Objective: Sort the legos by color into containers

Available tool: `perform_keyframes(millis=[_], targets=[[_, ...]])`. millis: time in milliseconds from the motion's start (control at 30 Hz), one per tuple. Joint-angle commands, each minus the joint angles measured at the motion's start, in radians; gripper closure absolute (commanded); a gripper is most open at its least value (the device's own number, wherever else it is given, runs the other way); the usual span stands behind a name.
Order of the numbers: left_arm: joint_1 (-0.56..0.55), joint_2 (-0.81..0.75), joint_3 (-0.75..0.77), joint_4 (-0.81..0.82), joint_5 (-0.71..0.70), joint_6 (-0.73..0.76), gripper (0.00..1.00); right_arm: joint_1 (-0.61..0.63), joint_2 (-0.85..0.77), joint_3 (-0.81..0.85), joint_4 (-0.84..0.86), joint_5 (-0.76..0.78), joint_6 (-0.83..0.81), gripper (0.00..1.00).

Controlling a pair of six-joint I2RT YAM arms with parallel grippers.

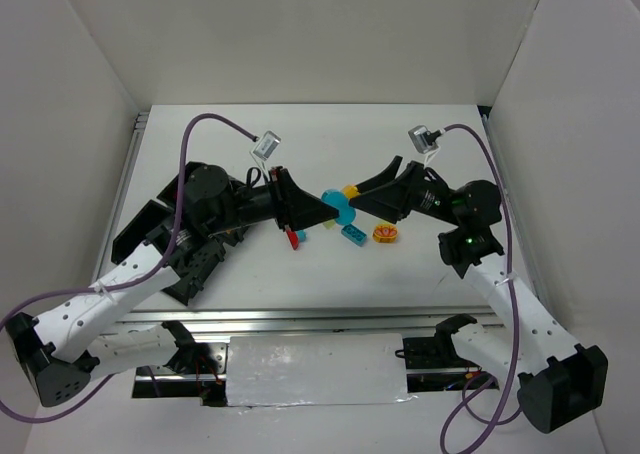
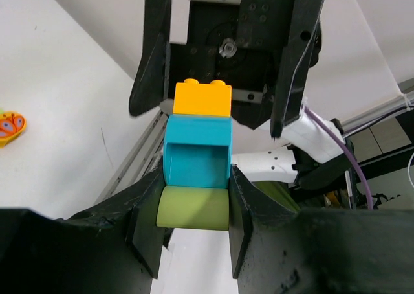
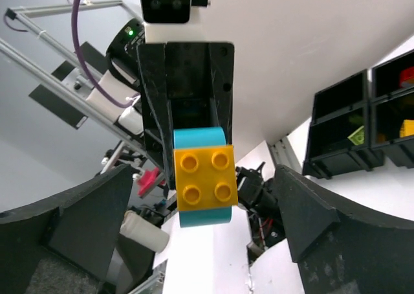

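Left jaws squeeze green brick (image 2: 193, 208) at end of stack (image 2: 197, 148), up above tabletop (image 1: 300, 144). Right jaws wide open at stack's other end. Few bricks (image 3: 356, 136) in tray (image 3: 336, 113). Blue brick (image 1: 351, 234), red brick (image 1: 294, 238) near stack, unsorted.

Against the white tabletop (image 1: 400, 154) show an orange-yellow lego (image 2: 202, 98), a cyan lego (image 2: 197, 148), a lime green lego (image 2: 194, 208), a red lego (image 1: 294, 238), a second cyan lego (image 1: 352, 235) and an orange piece (image 1: 385, 234) with coloured markings.

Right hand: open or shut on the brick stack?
Open. The right hand holds its fingers wide apart, clear of the orange brick; the left hand alone clamps the stack at its green brick.
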Motion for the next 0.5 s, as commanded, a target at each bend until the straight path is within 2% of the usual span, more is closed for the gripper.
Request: perform_keyframes(millis=[0, 133, 267, 300, 467], targets=[[0.006, -0.035, -0.009, 0.025, 0.033, 0.028, 1.00, -0.021, -0.027, 0.023, -0.013, -0.011, -0.052, 0.05], [0.006, -0.030, -0.027, 0.051, 0.071, 0.013, 1.00, -0.021, -0.011, 0.012, 0.043, -0.020, -0.020, 0.14], [0.006, -0.032, -0.026, 0.053, 0.068, 0.010, 1.00, -0.020, 0.022, -0.001, 0.155, -0.047, 0.048, 0.36], [0.005, -0.033, -0.026, 0.051, 0.065, 0.011, 1.00, -0.021, 0.027, -0.003, 0.172, -0.055, 0.059, 0.37], [0.006, -0.032, 0.002, 0.019, 0.040, 0.028, 1.00, -0.021, 0.024, -0.008, 0.161, -0.063, 0.048, 0.74]])
